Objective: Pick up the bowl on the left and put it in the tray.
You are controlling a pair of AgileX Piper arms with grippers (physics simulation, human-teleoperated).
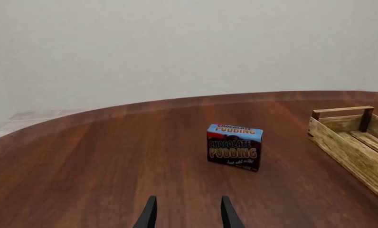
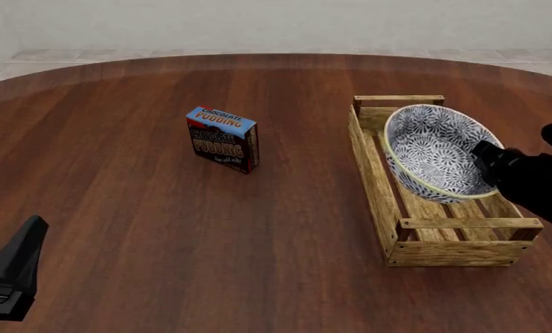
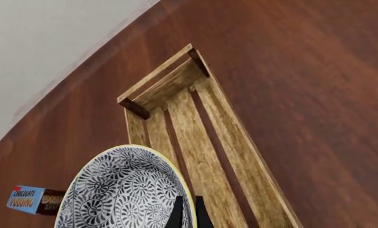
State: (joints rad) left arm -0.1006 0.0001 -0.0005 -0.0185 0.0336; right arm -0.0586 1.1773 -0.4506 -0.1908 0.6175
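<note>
Here the bowl (image 2: 437, 150) hangs tilted over the far half of the tray (image 2: 380, 201), its patterned inside facing the camera. The right claw (image 2: 488, 154) is clenched on the bowl's rim at its right side, one finger inside and one outside. The left claw (image 1: 187, 214) sits low near the table's (image 2: 165, 229) front left, fingers parted and holding nothing, facing the pudding box (image 2: 222, 139).

Both arms are matt black, angular and unmarked; the left gripper (image 1: 188, 214) ends in two thin, tapering black fingers. The right gripper (image 3: 187, 212) shows slim dark blades; its body is blocky
</note>
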